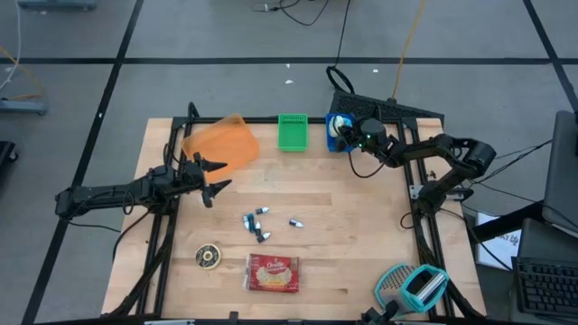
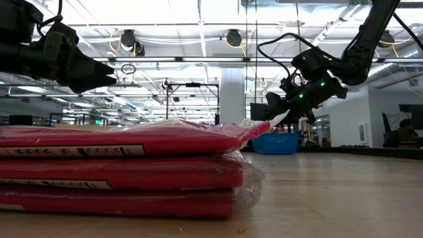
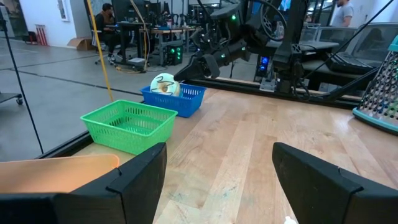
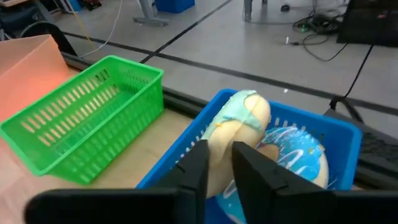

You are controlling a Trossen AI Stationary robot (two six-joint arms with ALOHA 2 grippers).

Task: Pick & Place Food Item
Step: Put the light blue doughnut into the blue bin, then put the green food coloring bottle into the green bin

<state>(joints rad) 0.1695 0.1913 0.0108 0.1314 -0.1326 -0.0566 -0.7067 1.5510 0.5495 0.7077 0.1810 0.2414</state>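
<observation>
A mint-glazed donut stands on its edge in the blue basket, leaning beside a blue-glazed donut. The basket sits at the table's far edge, right of a green basket. My right gripper hovers at the blue basket's near rim, slanting slightly down. Its fingers are a narrow gap apart, with the mint donut's pale side right in front of them. My left gripper waits open and level at the table's left side, holding nothing. My right gripper has its two fingertips close to the mint donut's pale lower side, coming slanted down from the table's right. I cannot tell whether they touch it. The donut rests in the basket.
An orange board lies at the far left. Several small dark items with white tips lie mid-table. A red wafer pack and a round tin sit near the front edge. A teal tool is at the front right.
</observation>
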